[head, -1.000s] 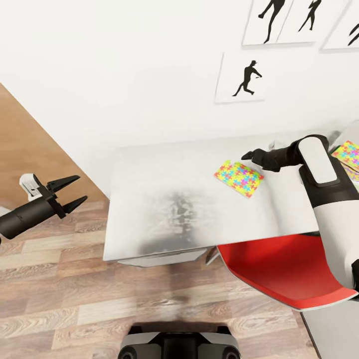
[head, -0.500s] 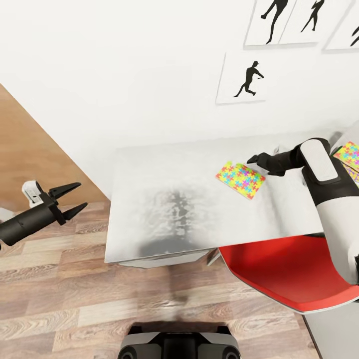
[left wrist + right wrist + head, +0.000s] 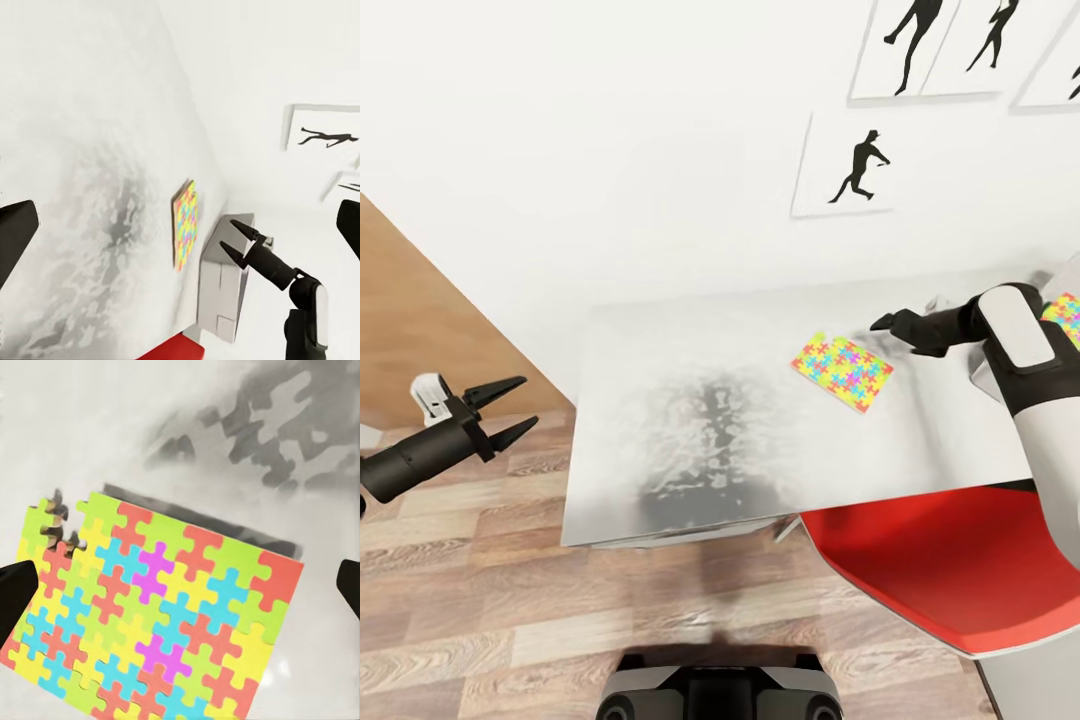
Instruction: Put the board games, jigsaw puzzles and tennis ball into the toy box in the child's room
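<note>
One puzzle (image 3: 842,371) lies flat on the table (image 3: 680,420) just ahead of and below our right gripper (image 3: 887,323), whose jaws stand wide and empty; so thin, it may slide away from our fingers instead of lifting.

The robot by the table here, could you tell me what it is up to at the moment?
It is tidying toys into a toy box. The right gripper hangs open just above the marbled table, beside a multicoloured jigsaw puzzle lying flat there, apparently lining up to pick it up; it holds nothing yet. A second puzzle peeks out behind the right arm. The left gripper is open and empty, out over the wood floor left of the table. A red chair is tucked in below.
</note>
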